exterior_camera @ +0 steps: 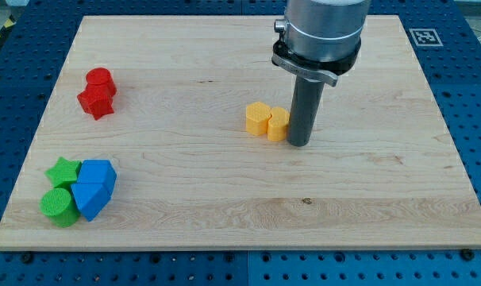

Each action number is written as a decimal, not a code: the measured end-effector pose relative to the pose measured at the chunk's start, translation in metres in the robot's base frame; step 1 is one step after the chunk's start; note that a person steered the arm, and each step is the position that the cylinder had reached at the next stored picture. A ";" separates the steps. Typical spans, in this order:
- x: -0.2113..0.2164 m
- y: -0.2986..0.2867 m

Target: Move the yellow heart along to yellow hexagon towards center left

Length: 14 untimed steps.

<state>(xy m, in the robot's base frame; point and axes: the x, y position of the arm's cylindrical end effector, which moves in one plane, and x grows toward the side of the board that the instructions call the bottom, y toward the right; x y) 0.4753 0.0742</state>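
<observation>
Two yellow blocks sit side by side near the board's middle. The left one (258,118) looks like the yellow hexagon. The right one (278,125) looks like the yellow heart and touches it. My tip (298,144) stands right against the heart's right side, on the view's right of both yellow blocks. The rod rises from there to the grey arm body at the view's top.
A red cylinder (101,80) and a red star (95,102) sit at the upper left. At the lower left are a green star (63,171), a green cylinder (59,206) and two blue blocks (94,187). The wooden board (383,199) ends at blue pegboard.
</observation>
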 end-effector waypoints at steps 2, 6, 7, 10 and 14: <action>-0.004 -0.009; -0.022 0.031; -0.022 0.011; -0.022 -0.051; -0.027 -0.143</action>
<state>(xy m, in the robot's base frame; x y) 0.4486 -0.0693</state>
